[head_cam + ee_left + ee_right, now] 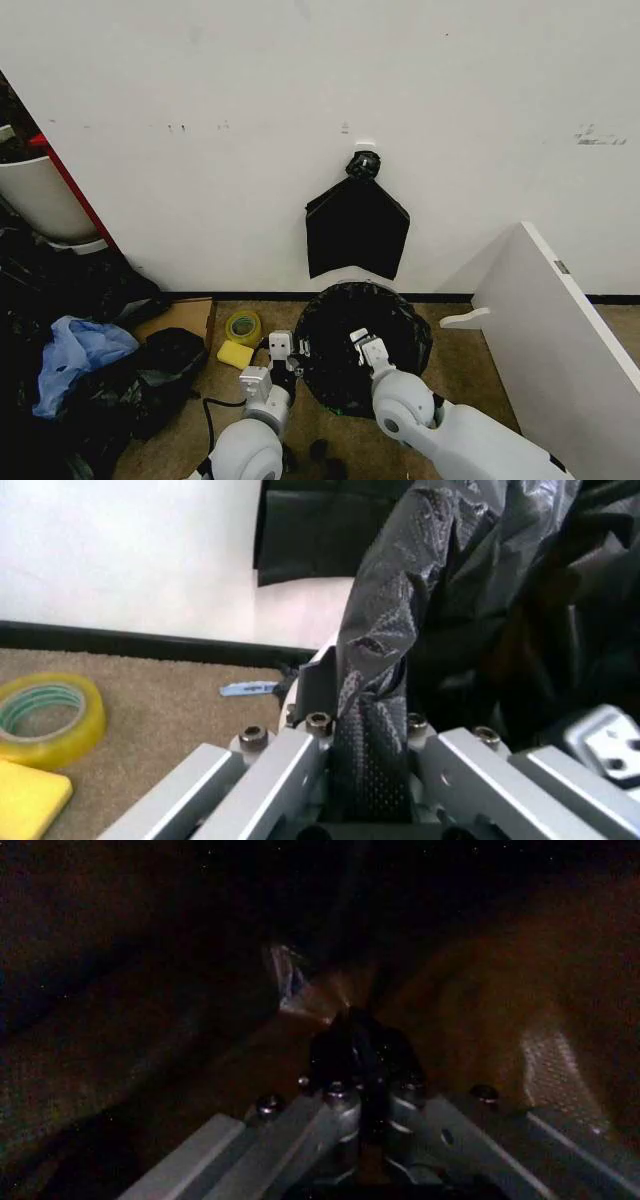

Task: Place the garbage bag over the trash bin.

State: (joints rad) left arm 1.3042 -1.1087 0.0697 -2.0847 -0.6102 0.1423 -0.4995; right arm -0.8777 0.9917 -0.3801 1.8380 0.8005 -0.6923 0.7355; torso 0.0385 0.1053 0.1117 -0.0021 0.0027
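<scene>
Two end effectors I have at the bag (pixel 365 345), draped over the bin on the floor by the wall: left end effector (pixel 292 362) clamps its edge; right end effector (pixel 358 342) reaches inside, fingers pressed together.

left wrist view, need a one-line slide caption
Left gripper pinching the black garbage bag film, a tape roll on the carpet nearby.

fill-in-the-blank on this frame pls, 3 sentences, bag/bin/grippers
1. The garbage bag already covers the trash bin's mouth, and its film is ____ in colour.
2. The left gripper is shut on the ____.
3. Beside the left gripper, a tape roll and a yellow sponge lie on the ____.

Missing words: black; garbage bag; floor
</scene>
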